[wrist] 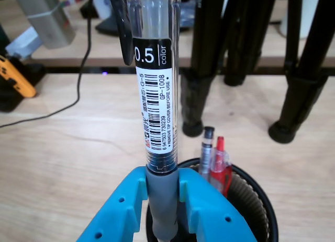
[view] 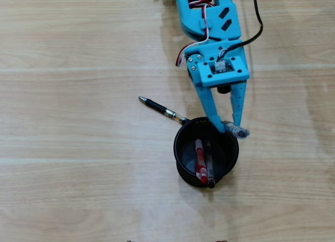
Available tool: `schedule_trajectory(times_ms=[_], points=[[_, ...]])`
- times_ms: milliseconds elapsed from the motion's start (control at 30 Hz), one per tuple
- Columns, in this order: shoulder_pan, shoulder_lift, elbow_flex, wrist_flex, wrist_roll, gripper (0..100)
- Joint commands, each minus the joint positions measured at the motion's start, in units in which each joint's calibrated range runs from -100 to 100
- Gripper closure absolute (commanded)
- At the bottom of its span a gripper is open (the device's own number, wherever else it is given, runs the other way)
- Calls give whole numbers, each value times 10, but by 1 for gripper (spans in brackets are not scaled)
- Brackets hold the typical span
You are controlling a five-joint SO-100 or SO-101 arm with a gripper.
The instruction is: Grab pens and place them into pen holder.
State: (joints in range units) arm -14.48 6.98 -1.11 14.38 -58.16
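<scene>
My blue gripper (view: 226, 128) hangs over the far rim of the black pen holder (view: 178, 153), shut on a clear pen with a grey grip (view: 238, 131). In the wrist view that pen (wrist: 157, 95) stands upright between the fingers (wrist: 201, 208), directly above the holder's mesh wall (wrist: 254, 195). A red pen (view: 199, 161) and a black pen (view: 209, 166) lean inside the holder, seen too in the wrist view as red pen (wrist: 221, 166) and black pen (wrist: 207, 148). Another black pen (view: 159, 108) lies on the table, its end touching the holder's upper-left rim.
Light wooden table all round. A black cable (view: 257, 22) runs from the arm towards the top. In the wrist view, black tripod legs (wrist: 298, 80) stand on the table beyond the holder, and a thin cable (wrist: 78, 90) crosses the left.
</scene>
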Motion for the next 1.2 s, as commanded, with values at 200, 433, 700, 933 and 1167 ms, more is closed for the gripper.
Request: schedule_trajectory(times_ms=[200,433,700,933,1167], points=[[3,19,-8,-21,-1,98],[15,70,-25,-21,3,98],[36,119,-84,-21,3,98],[40,117,-87,-21,70,84],[38,114,-97,-21,75,85]])
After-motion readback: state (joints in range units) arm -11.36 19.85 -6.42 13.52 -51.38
